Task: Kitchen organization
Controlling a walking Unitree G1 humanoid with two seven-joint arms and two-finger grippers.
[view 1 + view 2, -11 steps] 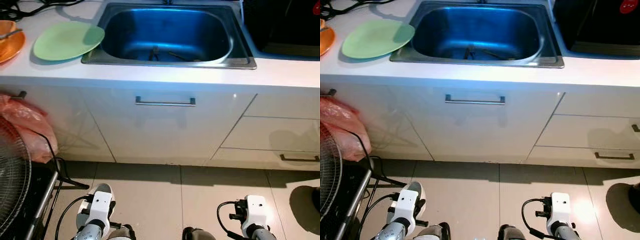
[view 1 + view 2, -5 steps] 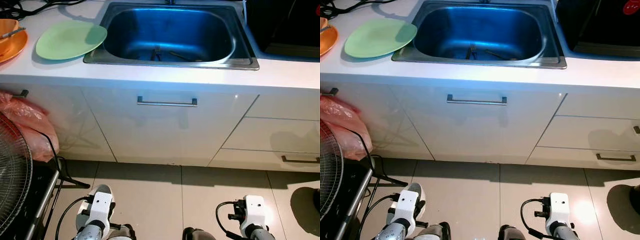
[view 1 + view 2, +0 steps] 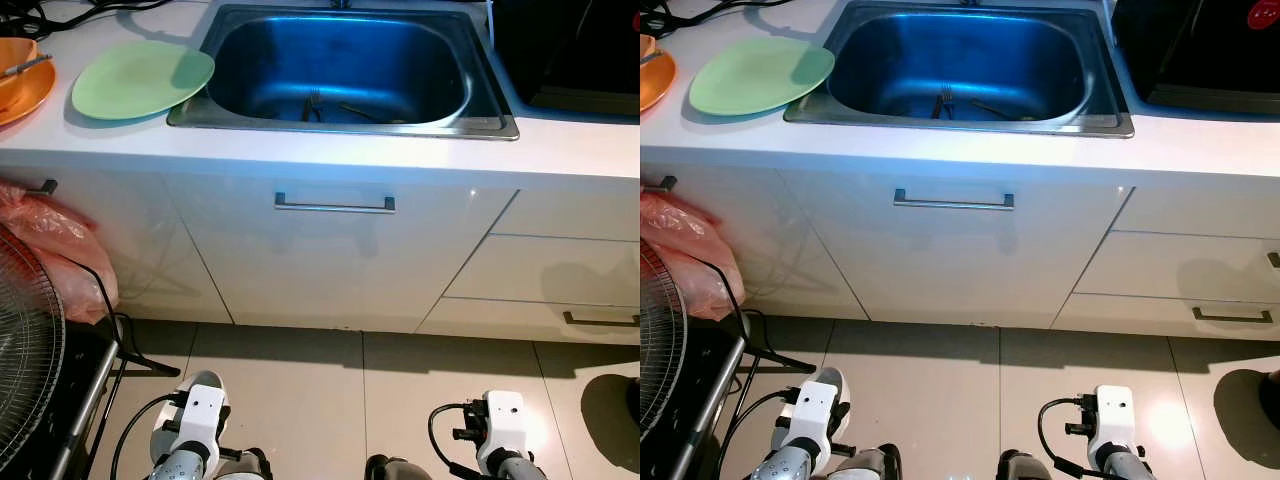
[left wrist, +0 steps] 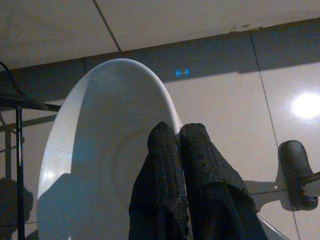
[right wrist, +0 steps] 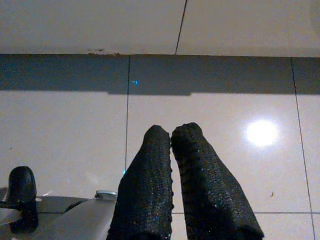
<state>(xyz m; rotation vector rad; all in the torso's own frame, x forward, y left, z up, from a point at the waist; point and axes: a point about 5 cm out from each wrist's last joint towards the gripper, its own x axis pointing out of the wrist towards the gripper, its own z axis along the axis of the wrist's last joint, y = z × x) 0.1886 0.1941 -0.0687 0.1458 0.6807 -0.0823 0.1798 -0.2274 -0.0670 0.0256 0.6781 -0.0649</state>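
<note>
A white bowl (image 4: 95, 165) is held by the left gripper (image 4: 177, 131) low over the tiled floor (image 3: 300, 390), in front of the sink (image 3: 340, 70); its two black fingers (image 4: 160, 165) are pressed together on the bowl's rim, one inside and one outside as far as can be made out; the right gripper (image 5: 171, 131) hangs just as low on the sink's other side, its fingers (image 5: 197, 170) closed against each other with nothing between them. Both wrists show at the bottom of the head views — the left arm (image 3: 190, 430) and the right arm (image 3: 500, 435). Between the floor and the sink stands a white cabinet door with a metal bar handle (image 3: 334, 203); drawers (image 3: 540, 265) lie right of the sink, below the counter. Low at the sink's left, a red plastic bag (image 3: 55, 250) and a fan grille (image 3: 25, 370) are seen. In the steel sink a fork (image 3: 311, 103) and another utensil, too dim to name, are lying; a green plate (image 3: 140, 78) rests on the white counter (image 3: 300, 150) with its edge over the sink's left rim — beyond it an orange dish (image 3: 18, 85); a dark appliance (image 3: 1200, 50) stands right of the sink.
</note>
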